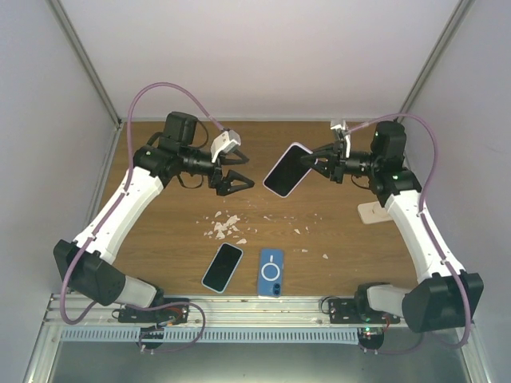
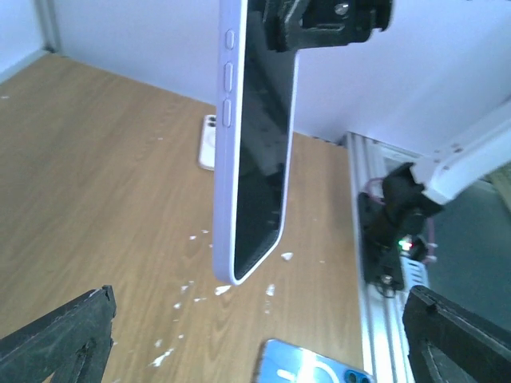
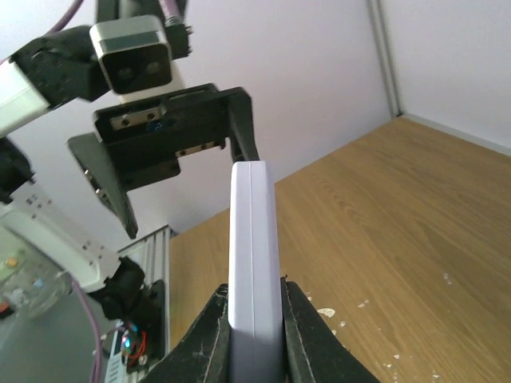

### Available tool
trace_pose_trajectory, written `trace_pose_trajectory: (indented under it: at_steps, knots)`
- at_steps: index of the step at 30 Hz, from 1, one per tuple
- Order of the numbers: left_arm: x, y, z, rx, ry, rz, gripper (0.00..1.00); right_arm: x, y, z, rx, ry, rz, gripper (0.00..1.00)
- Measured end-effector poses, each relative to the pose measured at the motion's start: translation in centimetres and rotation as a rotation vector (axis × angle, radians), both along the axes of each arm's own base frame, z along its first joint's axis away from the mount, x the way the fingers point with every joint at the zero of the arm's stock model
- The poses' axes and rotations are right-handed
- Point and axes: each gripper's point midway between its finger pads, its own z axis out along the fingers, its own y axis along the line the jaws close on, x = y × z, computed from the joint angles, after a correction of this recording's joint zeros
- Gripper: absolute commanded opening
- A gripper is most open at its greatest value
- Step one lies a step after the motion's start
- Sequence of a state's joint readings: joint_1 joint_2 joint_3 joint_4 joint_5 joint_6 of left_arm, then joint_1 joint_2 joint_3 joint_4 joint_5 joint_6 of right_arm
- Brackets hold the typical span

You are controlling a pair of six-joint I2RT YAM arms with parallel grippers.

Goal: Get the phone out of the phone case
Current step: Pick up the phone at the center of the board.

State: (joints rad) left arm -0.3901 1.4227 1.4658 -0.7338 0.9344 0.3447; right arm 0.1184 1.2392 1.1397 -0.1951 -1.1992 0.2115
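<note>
Top external view shows the phone (image 1: 285,171) lifted off the surface (image 1: 160,239), over its far middle, dark screen facing up and tilted. It sits inside a lilac phone case (image 2: 226,159), whose side buttons show in the left wrist view. The right hand (image 1: 313,162) is clamped on the upper right end of the cased phone. In the right wrist view its 2 fingers (image 3: 214,339) press against both flat faces, with the lilac edge standing upright between them.

The left hand (image 1: 235,182) hangs just left of the phone and does not touch it. Its jaws are spread wide and it holds nothing. From its own camera the 2 dark fingertips (image 2: 56,339) sit in the lower corners, with the phone edge-on beyond them.

Below, white crumbs (image 1: 226,227) lie scattered across the middle of the surface. Near the near edge lie a second phone (image 1: 222,267), screen up, and just to its right a blue case (image 1: 271,272) with a ring mark. A white slab (image 1: 374,212) rests by the right edge.
</note>
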Motion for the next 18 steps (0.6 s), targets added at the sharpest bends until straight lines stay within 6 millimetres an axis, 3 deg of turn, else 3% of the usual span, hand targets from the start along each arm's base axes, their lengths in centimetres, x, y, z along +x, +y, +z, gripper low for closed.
trace_pose_trajectory:
  at_steps: [9,18]
  knots:
    - [-3.5,-1.8,-0.3,-0.043,0.074,-0.154,0.88,-2.6,0.3,-0.3,0.0,-0.038,0.119,0.0]
    - [-4.1,-4.2,-2.8,-0.016,0.158,-0.217,0.76,-4.4,0.7,0.0,0.033,-0.035,0.218,0.0]
